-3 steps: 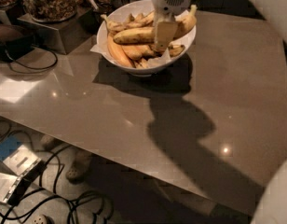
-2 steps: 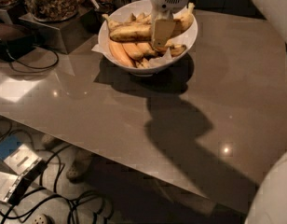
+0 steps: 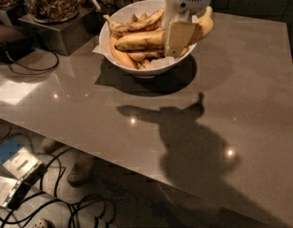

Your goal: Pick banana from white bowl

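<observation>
The white bowl [image 3: 137, 69] stands at the back of the grey table [image 3: 241, 94], lined with white paper and holding several bananas. My gripper [image 3: 177, 49] comes down from the top edge over the bowl's right half. Its pale front finger [image 3: 179, 36] lies across the banana [image 3: 139, 40], long, yellow with brown streaks. The gripper is shut on the banana's middle and holds it level just above the other fruit. The banana's right end [image 3: 207, 23] sticks out past the bowl's rim. Smaller, browner bananas [image 3: 122, 56] lie under and behind it.
Glass jars of nuts [image 3: 50, 1] sit on a metal stand [image 3: 58, 34] at the back left, close to the bowl. A dark device with a cable [image 3: 13, 39] lies at the left edge. Below the table's front edge, cables and a box [image 3: 15, 175] lie on the floor.
The gripper, which reached down among the bananas, now holds the long banana raised level above the rest, with its right end past the rim. The view is unchanged.
</observation>
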{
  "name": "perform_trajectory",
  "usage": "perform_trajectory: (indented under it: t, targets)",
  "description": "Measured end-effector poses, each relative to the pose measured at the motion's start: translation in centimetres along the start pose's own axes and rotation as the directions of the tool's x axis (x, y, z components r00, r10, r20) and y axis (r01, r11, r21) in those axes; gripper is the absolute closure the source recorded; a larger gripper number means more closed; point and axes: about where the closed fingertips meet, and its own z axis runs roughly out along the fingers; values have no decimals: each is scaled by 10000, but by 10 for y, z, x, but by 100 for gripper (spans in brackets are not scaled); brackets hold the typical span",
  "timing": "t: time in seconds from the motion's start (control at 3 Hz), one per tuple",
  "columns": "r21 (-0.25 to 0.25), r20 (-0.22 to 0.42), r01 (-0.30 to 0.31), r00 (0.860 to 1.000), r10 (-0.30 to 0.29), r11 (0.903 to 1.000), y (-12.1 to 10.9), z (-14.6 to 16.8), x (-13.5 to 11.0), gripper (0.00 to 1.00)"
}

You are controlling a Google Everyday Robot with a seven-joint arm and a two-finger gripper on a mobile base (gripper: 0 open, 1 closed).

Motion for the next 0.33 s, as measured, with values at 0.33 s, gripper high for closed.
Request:
perform_trajectory:
  t: [0.33]
  targets:
    - [-392, 263, -554, 9981, 565, 9977, 31, -12, -2, 100]
